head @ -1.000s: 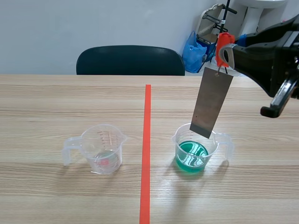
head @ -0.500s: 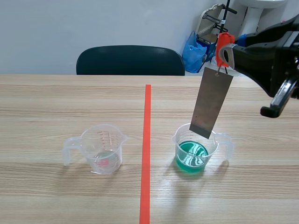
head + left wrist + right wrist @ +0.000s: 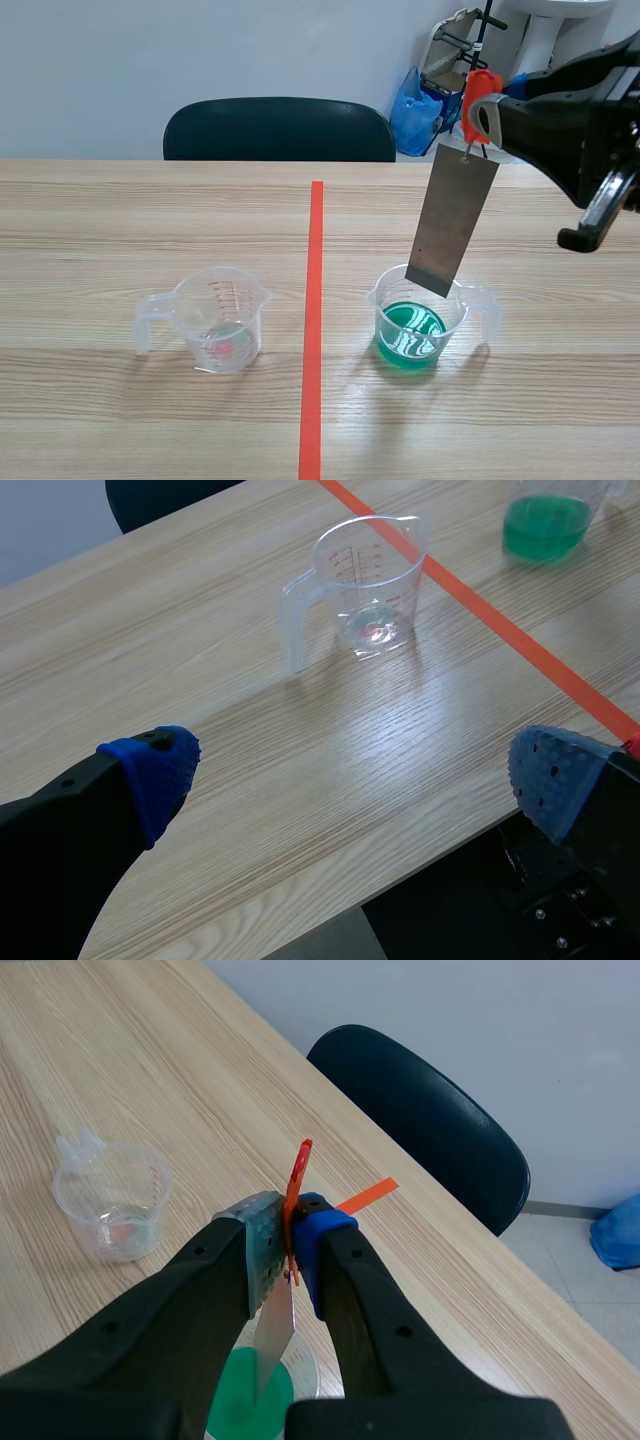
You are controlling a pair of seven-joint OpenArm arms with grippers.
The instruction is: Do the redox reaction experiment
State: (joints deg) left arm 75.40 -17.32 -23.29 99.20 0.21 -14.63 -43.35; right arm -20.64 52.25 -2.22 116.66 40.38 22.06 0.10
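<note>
Holding position: metal plate (image 3: 455, 225) hangs tilted from the orange-red clip (image 3: 481, 100), right of centre in the scene view. Its lower edge sits at about rim level of the green-liquid cup (image 3: 420, 325).

My right hand (image 3: 290, 1245) is clamped on the clip's tab, fingers almost together. The plate dangles below them, over the green liquid.

Change over the last second: none that I can see. Plate, both cups and the right arm are all in the same spots. I read that as a hover with the dip not started. The green pool lies lower than the plate's edge, so I judge the plate is dry, though I can't confirm that.

Next move needs a straight drop inside the rim. The cup looks like light plastic, so a knock could tip it.

Left hand (image 3: 352, 775) is wide open and holding nothing, well above the near edge of the tabletop (image 3: 120, 200). The clear cup (image 3: 222, 320) is ahead of it, untouched and nearly empty by the look of it.

Surface is pale wood grain. An orange-red tape line (image 3: 314, 300) runs down the centre of the frame, clear cup left of it, green cup right, well apart.

Room: dark chair (image 3: 280, 128) behind the far edge at upper centre, plain pale wall (image 3: 200, 50), blue bag (image 3: 413, 112) at upper right.
</note>
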